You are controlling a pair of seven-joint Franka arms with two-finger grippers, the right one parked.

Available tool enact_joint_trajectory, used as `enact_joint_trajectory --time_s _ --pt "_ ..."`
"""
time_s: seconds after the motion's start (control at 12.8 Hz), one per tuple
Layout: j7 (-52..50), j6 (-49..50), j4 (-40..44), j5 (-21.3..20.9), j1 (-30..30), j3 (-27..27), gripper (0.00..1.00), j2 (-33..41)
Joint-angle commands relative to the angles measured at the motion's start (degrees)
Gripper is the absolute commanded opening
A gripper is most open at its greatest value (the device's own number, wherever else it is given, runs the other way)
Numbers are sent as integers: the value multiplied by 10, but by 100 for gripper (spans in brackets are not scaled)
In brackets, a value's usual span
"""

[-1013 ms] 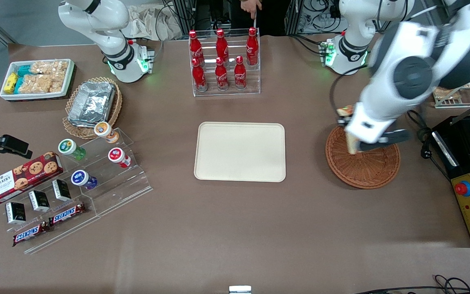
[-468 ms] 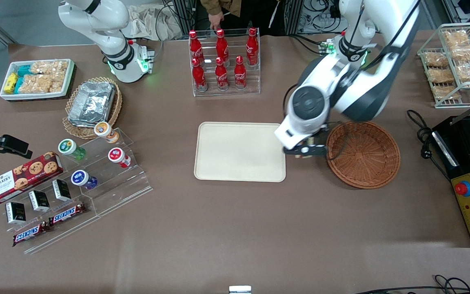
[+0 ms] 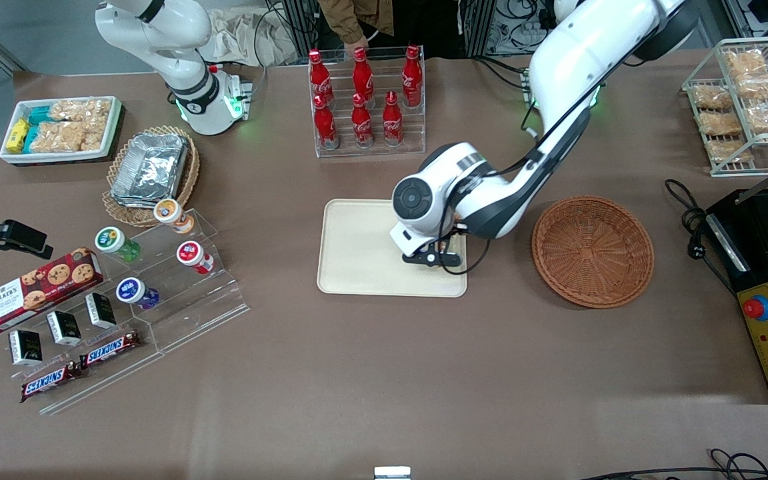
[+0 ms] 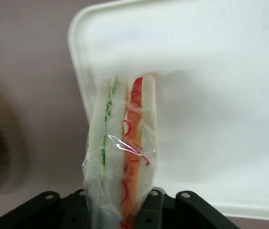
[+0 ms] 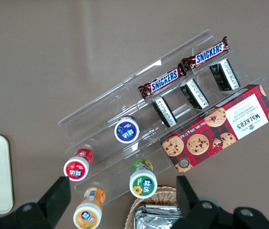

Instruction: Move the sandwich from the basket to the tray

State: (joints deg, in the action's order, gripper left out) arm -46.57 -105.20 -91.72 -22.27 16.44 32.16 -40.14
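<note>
While the gripper point(image 3: 434, 257) hung over the flat cream plastic tray point(image 3: 357, 267), its jaws squeezed the wrapped white-bread sandwich wedge point(image 4: 122, 152) near the rim; letting go there could tip it onto the brown counter point(image 3: 384, 373).

Quick count: six red cola bottles point(image 3: 363, 100) top middle of the frame, four little jars point(image 3: 190, 255), three black boxes point(image 3: 64, 328), two Snickers bars point(image 3: 111, 348) and one cookie box point(image 3: 37, 289). Then one tray point(image 3: 364, 240), one reddish basket point(image 3: 591, 250) and one tan basket point(image 3: 117, 212). One sandwich point(image 4: 122, 152), pinched in the one gripper point(image 3: 432, 257) over the tray mid-frame.
</note>
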Motion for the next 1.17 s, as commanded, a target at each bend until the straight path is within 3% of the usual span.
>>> enact_joint_trajectory --time_s 0.0,0.16,0.23,0.31,0.62,0.86,1.09 --pt "-34 2 27 -32 14 2 0 -30" --pt "-43 -16 26 -50 13 2 6 -42" --pt "-43 -16 26 -57 11 1 67 -43" --pt "-46 -15 24 -62 9 1 100 -40" --pt "-49 10 42 -52 -17 3 100 15" --pt "-40 86 67 -40 -31 4 100 61" --pt "41 125 64 -38 -115 5 100 117"
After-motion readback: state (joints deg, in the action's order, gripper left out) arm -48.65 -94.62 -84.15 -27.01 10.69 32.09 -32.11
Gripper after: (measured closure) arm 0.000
